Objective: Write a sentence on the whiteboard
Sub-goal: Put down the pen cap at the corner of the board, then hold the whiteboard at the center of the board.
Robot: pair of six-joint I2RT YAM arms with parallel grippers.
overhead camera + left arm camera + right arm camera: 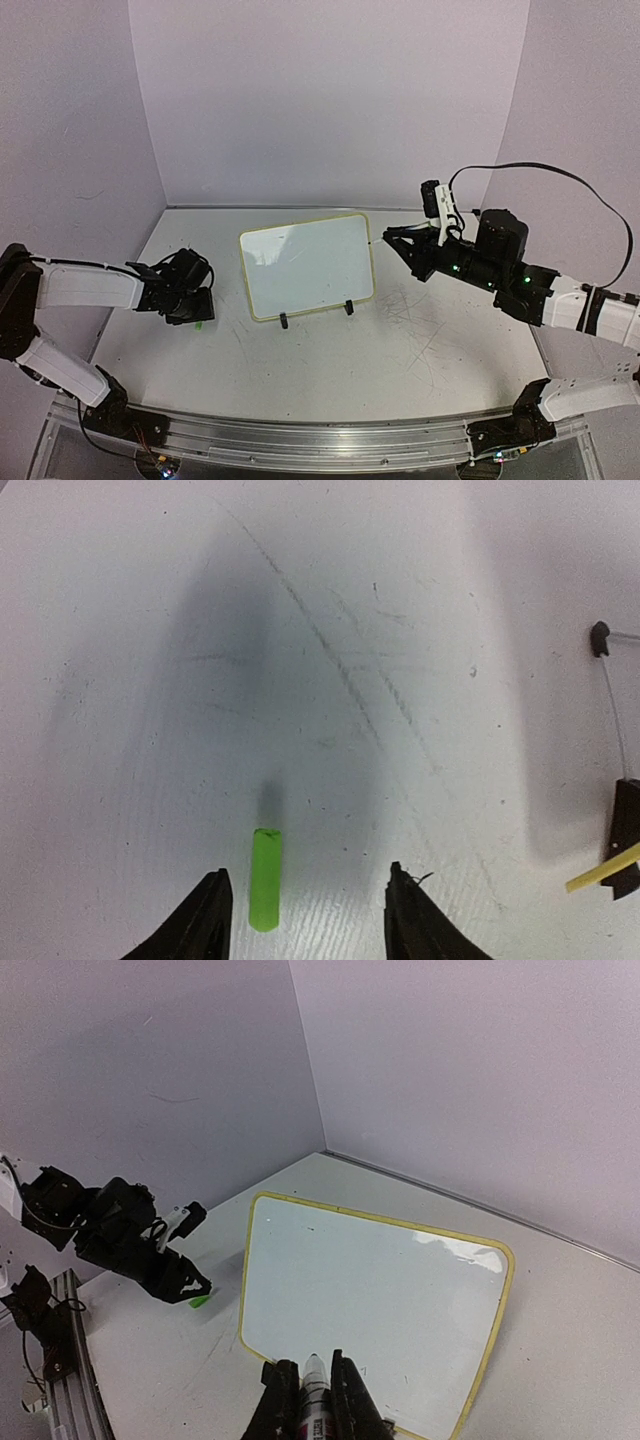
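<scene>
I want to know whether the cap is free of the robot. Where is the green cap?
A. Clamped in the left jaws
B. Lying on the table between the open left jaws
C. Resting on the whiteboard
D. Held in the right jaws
B: in the left wrist view the green cap lies flat on the table, with the left jaws standing open on either side and gripping nothing.
</scene>
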